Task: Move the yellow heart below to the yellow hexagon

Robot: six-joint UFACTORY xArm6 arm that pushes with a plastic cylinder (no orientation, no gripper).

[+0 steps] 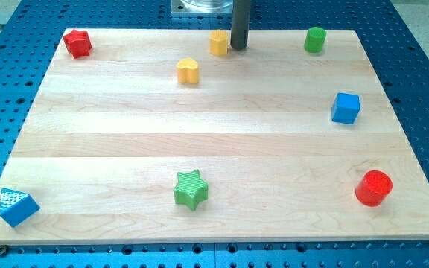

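Yellow heart point(188, 71) sits at 8 o'clock from my tip point(238, 46) | yellow hexagon point(219, 42) just beside tip, at 9 o'clock | you have a bare rod, holding nothing

We see a pale wooden board point(222, 149) – smooth, matt grain – on blue perforated metal table point(415, 74).

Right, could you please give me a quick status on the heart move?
My tip just right of yellow hexagon, near the view's top. Yellow heart sits lower left of hexagon, untouched. Nothing between them.
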